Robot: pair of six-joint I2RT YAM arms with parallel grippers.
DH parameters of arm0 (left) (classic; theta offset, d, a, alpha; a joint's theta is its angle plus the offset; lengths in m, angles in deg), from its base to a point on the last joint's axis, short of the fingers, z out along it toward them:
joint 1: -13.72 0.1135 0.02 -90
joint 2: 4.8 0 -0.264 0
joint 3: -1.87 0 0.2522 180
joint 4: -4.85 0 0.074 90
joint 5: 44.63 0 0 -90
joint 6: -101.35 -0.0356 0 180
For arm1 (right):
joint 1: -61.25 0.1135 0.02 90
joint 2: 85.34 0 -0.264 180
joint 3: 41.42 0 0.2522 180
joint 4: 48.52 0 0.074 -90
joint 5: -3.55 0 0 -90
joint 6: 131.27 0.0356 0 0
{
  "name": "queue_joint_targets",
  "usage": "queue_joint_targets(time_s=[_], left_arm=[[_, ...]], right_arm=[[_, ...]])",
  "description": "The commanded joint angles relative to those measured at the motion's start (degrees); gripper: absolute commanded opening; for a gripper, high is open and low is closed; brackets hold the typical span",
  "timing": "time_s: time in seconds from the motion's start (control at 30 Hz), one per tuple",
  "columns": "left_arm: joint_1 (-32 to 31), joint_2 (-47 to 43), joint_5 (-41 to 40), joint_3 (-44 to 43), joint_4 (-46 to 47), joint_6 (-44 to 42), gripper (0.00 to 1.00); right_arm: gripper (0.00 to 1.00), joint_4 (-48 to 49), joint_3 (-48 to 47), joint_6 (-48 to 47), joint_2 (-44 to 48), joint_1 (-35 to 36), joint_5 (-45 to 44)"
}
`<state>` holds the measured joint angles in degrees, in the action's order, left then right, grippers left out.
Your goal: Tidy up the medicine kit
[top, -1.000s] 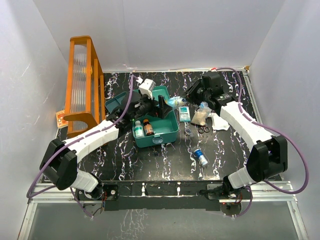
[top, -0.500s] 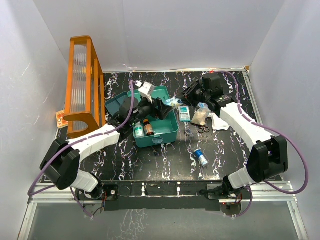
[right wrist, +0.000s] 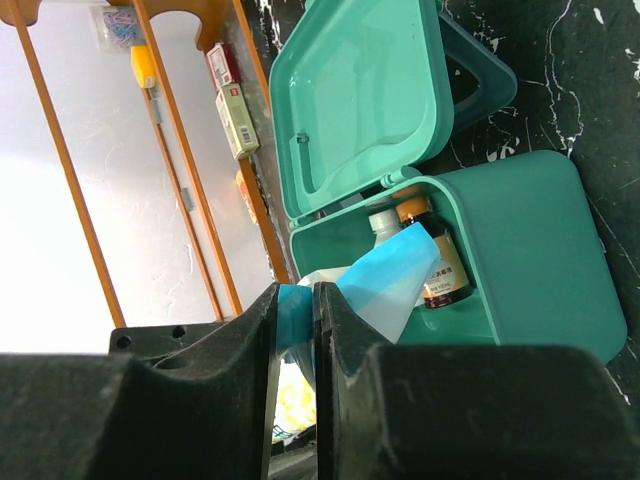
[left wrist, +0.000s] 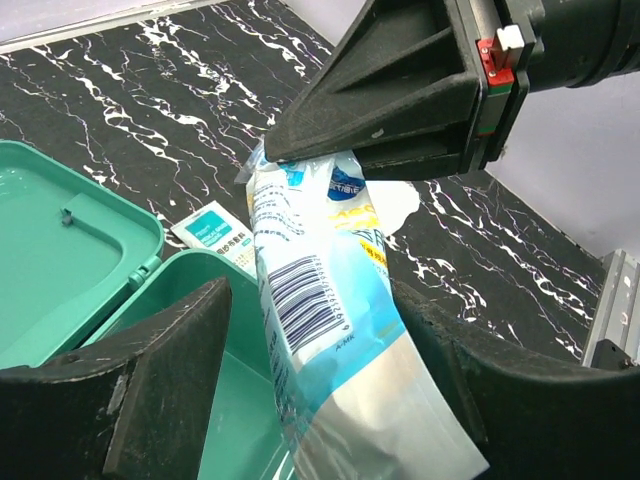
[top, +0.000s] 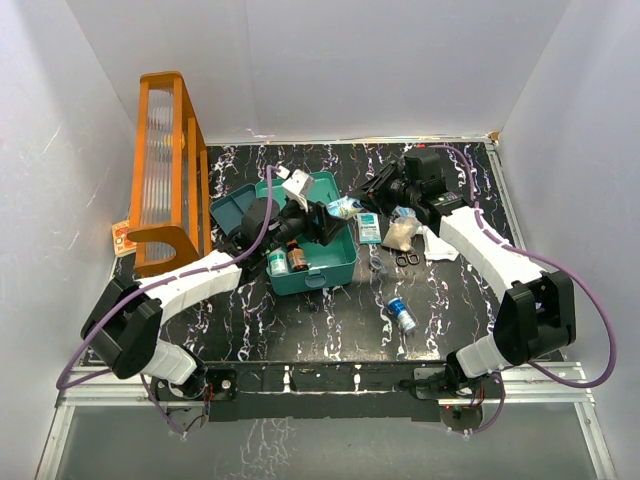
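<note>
An open teal medicine kit (top: 338, 264) sits left of centre on a black marbled table (top: 300, 325), and two robot arms meet above it.

From overhead, the kit's lid is tilted back and a blue-and-white pouch (top: 345, 207) hangs over its far right corner. The right wrist view shows inside the kit: a white-capped bottle (right wrist: 383, 222) and a brown bottle (right wrist: 440, 268) stand against one wall. It also shows the right gripper (right wrist: 297, 300) pinched nearly closed on the pouch's edge. The left wrist view adds a barcode on the pouch. There the left gripper (left wrist: 310, 300) has its jaws apart on either side of the pouch, with a gap on one side. An orange rack (top: 165, 170) stands at the far left, and scissors (top: 407, 259) lie to the right.
</note>
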<state>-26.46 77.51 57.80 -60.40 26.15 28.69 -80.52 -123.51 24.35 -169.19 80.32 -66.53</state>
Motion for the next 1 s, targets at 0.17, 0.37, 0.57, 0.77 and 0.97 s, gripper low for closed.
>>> queue_joint_targets(time_s=[0.17,0.37,0.57,0.77,0.97], left_arm=[[-0.65,0.50,1.24,-1.28,2.01,-3.89,0.25],[-0.62,-1.36,-0.12,-1.80,-2.53,-5.55,0.11],[0.02,-4.89,-0.74,-4.85,-16.59,-5.80,0.13],[4.32,-9.50,0.34,-9.33,-35.88,-3.70,0.14],[12.28,-9.66,12.73,-15.37,-53.84,-5.62,0.14]], right_arm=[[0.19,2.81,0.04,0.64,2.62,0.18,1.62],[0.61,-0.19,-0.77,-5.63,3.44,-0.13,-3.87],[0.72,-1.25,-1.86,-15.37,4.43,-0.67,-4.63],[0.72,-2.09,0.06,-18.55,7.91,-0.90,-7.88],[0.72,-4.80,1.98,-20.49,10.46,-0.93,-11.36]])
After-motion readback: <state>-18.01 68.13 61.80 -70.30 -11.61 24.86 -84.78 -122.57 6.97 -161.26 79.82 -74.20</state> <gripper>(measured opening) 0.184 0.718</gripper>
